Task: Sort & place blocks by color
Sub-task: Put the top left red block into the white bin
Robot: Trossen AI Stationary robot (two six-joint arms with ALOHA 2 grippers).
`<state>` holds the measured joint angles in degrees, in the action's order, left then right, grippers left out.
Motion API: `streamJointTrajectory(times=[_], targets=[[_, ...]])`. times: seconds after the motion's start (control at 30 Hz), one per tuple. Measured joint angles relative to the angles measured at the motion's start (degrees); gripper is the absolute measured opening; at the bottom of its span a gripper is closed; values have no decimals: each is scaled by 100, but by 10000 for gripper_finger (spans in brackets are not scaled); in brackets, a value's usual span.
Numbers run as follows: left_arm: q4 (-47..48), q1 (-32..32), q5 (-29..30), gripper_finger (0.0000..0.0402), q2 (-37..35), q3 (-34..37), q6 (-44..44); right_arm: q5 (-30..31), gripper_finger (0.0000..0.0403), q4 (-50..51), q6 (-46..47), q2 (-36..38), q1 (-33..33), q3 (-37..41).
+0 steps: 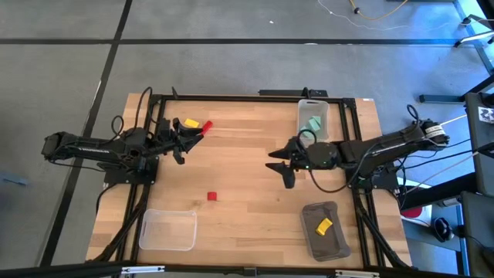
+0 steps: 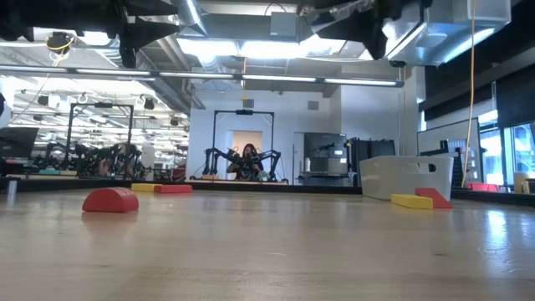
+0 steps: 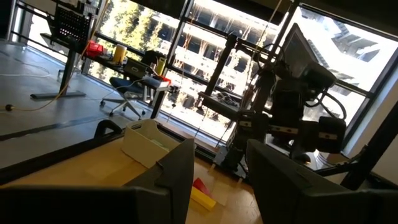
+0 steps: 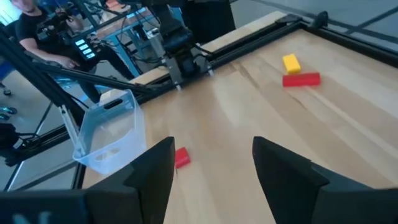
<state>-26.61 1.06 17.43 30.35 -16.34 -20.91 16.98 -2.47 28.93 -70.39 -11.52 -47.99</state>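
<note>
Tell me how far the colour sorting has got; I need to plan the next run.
Done: pale teal plastic blocks lie in the clear far bin and a yellow plastic block lies in the grey bin. In hand: nothing; the left pincer and right pincer are both open and empty. Left: the small red block mid-table, the yellow block and red bar by the left pincer, and another yellow block and a red wedge by the far clear bin. The near clear bin holds none.

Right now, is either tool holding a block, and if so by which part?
No, nothing is held. The left tool hangs open near the yellow block and red bar; the right tool is open over bare table.
</note>
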Motion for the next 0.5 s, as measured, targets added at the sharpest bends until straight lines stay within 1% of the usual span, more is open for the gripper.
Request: streamJointTrajectory(times=[0.23, 0.5], targets=[[0, -2, -2, 139, 0, 0, -2, -24, 217, -522, -84, -365, 130, 0], [0, -2, -4, 139, 2, 2, -2, -21, 217, -864, -116, -428, 133, 0]])
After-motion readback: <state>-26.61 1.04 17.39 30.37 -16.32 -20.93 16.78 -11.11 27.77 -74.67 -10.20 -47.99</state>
